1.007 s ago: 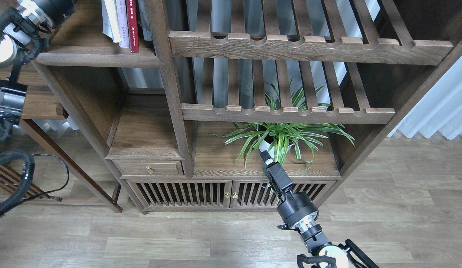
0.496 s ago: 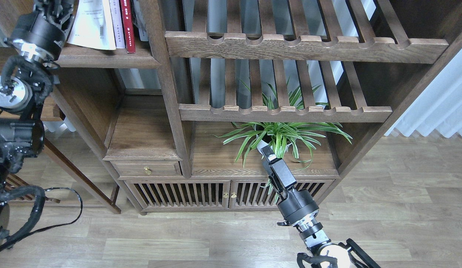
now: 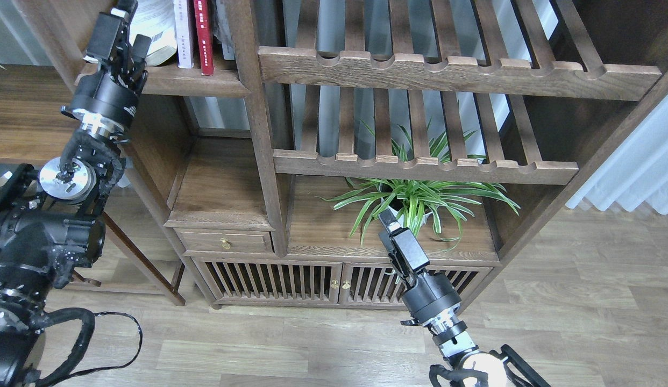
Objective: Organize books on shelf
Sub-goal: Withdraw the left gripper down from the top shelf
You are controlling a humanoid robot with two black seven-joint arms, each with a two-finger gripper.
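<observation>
At the top left, the shelf (image 3: 194, 86) is a dark-brown board with a rounded front edge. On it stand a red book (image 3: 205, 37) and, left of it, a pale lavender-white book (image 3: 182, 32), both upright. A third book (image 3: 154, 24), white with a barcode, leans left and bows outward. My left gripper (image 3: 127, 32) is raised at the shelf's left end, its fingers apart, and the leaning book rests by its right finger (image 3: 141, 45). My right gripper (image 3: 386, 217) hangs low in front of the plant, holding nothing; its fingers overlap.
Two slatted racks (image 3: 452, 75) with notched rails fill the unit's upper right. A spider plant (image 3: 414, 199) stands on the lower board. Below are a small drawer (image 3: 224, 242) and slatted doors (image 3: 291, 282). A wooden side table (image 3: 22, 118) is at left.
My left arm came down along the shelf's left end until its gripper reached the books. The outer book tipped from upright to leaning left. The right arm barely moved.
</observation>
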